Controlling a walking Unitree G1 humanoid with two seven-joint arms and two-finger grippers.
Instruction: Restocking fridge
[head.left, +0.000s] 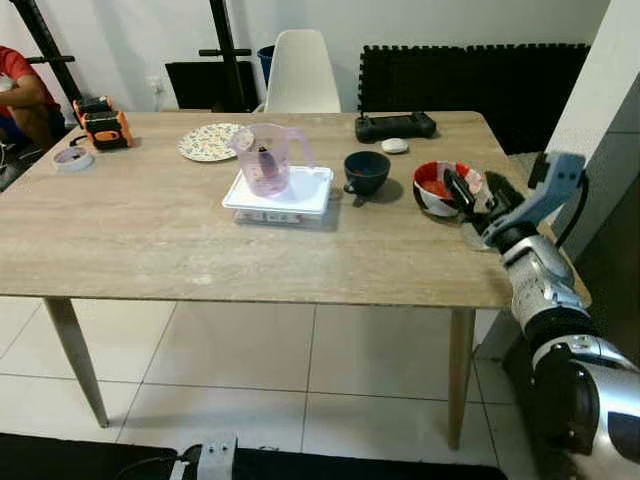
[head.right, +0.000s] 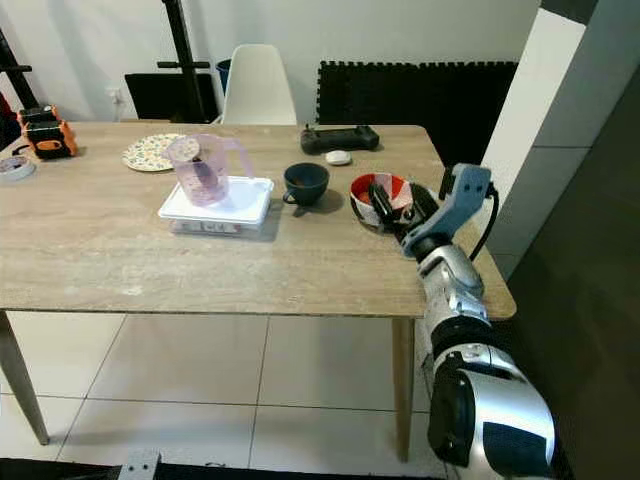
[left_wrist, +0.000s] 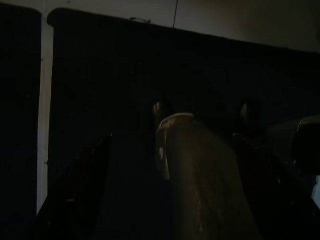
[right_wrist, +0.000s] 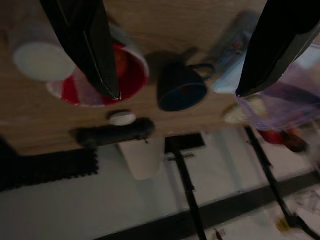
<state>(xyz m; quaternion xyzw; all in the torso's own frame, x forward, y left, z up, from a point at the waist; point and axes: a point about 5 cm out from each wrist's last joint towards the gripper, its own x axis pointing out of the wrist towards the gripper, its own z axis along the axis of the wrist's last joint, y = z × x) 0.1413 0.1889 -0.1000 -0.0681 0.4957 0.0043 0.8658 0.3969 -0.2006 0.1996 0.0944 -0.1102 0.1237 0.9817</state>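
My right gripper (head.left: 480, 192) hovers open over the right end of the wooden table (head.left: 150, 240), at the red and white bowl (head.left: 432, 185). In the right wrist view one black finger (right_wrist: 90, 45) lies over the bowl (right_wrist: 131, 75) and the other sits apart from it, with the dark blue cup (right_wrist: 180, 90) seen between them. Nothing is held. The cup (head.left: 366, 171) stands just left of the bowl. My left arm hangs idle, and its wrist view is very dark.
A purple measuring jug (head.left: 264, 158) stands on a white-lidded clear plastic box mid-table. Further back are a patterned plate (head.left: 208, 141), a black controller (head.left: 394, 126), an orange tool (head.left: 103, 126) and a white chair (head.left: 301, 70). A person (head.left: 20, 90) sits far left. A tall white panel (head.left: 610, 120) stands on the right.
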